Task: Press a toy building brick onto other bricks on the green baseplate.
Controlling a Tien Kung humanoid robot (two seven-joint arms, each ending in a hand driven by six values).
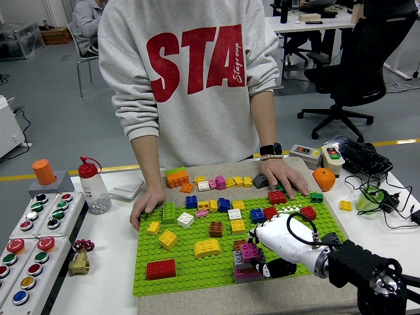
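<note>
Magenta brick [249, 251] on grey bricks [244, 261], right hand [281, 241] apparently pressing it

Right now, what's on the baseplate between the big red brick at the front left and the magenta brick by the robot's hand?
In the head view, a yellow arched brick lies between the red brick and the magenta brick, slightly farther back; otherwise bare green baseplate.
</note>
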